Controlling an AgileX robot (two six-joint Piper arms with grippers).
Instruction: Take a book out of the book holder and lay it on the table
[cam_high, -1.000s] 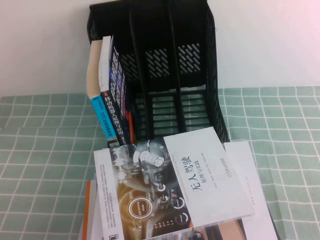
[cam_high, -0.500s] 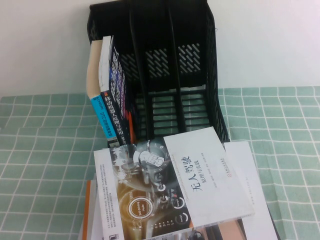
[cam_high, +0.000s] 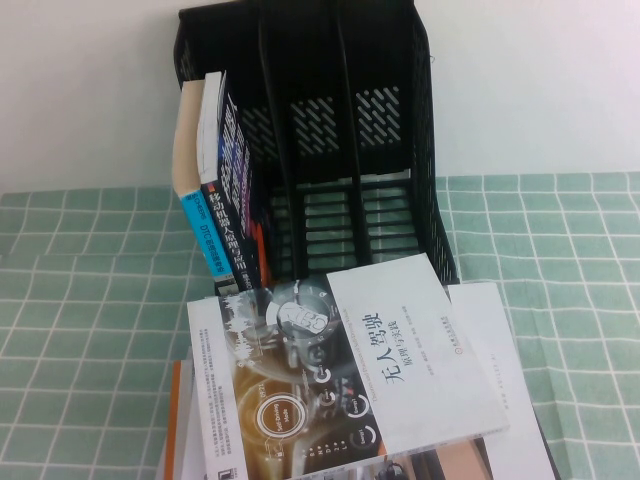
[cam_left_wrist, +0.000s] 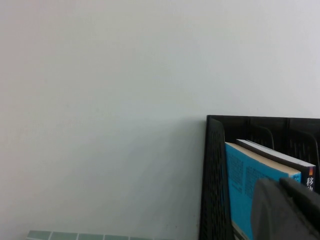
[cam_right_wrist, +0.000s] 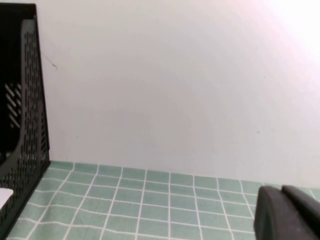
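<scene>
- The book holder stood at the back of the desk, right up against the white wall. It's a tall black rack with three slots.
- Only its left slot was occupied. The book, dark cover with big white Chinese title, stood upright-ish in there, leaning a bit, with its white page edges showing on top.
- Squeezed just beside it on the outer left was a light blue-spined book with cream pages, touching the dark one.
- The middle and right slots showed only the slatted base and vented back.
- In front of the rack, a white-and-grey book with round dials on the cover lay flat and a bit skewed on top of a stack of other books and papers, near the bottom edge of the high view.
- Left pincer only showed as a dark grey blur in the corner of its own wrist view, hanging near the left wall of the rack with the blue cover behind it. Its tips were closed together.
- Right pincer hung high over the green gridded cloth, well off to the right of the rack, tips pressed together on nothing.
</scene>
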